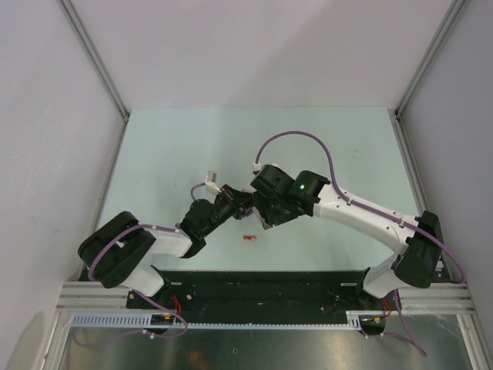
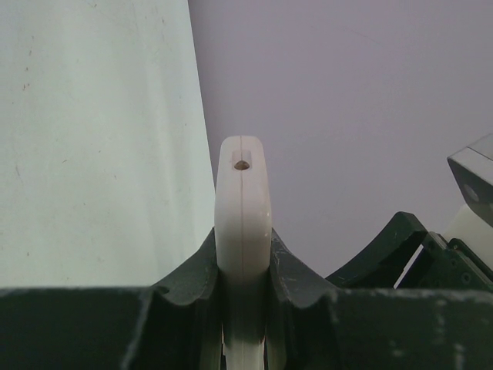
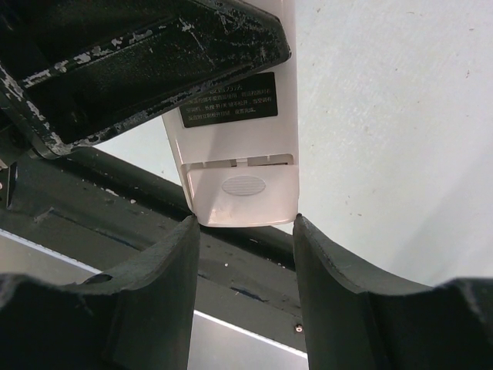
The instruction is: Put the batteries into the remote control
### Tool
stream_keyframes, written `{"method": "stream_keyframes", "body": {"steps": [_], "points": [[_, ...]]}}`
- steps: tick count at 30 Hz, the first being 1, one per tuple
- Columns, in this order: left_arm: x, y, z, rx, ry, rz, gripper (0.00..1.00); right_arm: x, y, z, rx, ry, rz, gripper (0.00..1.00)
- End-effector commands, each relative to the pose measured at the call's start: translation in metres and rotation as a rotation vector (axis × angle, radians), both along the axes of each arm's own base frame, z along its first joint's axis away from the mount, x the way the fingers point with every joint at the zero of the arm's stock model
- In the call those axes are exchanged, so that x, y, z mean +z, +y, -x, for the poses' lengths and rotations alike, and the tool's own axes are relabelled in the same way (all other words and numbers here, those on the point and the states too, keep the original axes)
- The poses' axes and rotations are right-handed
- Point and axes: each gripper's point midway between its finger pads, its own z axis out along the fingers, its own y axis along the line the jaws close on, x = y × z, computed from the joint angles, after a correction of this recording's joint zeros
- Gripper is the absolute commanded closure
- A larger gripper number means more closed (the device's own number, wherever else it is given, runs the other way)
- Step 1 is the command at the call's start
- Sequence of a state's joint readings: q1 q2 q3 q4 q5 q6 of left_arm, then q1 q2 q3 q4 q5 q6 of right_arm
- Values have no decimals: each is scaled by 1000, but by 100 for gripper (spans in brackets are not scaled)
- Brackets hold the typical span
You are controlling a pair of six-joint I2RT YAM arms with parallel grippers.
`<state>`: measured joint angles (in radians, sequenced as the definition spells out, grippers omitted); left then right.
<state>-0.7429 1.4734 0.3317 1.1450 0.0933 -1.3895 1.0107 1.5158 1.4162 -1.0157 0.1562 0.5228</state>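
Fingers: right gripper [image 3: 245,225] part-open, fingertips flanking the remote control's [image 3: 239,146] capped end, clamping it; left gripper [image 2: 243,266] closed on the remote, edge-on to its camera.
Remote: plain back faces the right wrist, battery cover [image 3: 243,189] apparently in place.
Progress: early, by appearances; cover unopened, no cell seen loaded.
Beyond: red battery [image 1: 248,238] lies on the table [image 1: 169,154] just nearside of the meeting grippers; others unseen.

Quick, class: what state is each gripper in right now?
Left gripper: shut on the remote control.
Right gripper: clamped on the remote control's end.
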Motion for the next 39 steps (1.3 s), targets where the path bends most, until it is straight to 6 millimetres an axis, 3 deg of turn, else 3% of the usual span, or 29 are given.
{"method": "stream_keyframes", "body": {"steps": [1,39], "points": [[45,-13,9,-82,-84,119,100,11,7,-15,-22,-43,-30,56],[38,-9,8,-58,-65,116,100,23,3,-15,-48,-60,-35,37]]}}
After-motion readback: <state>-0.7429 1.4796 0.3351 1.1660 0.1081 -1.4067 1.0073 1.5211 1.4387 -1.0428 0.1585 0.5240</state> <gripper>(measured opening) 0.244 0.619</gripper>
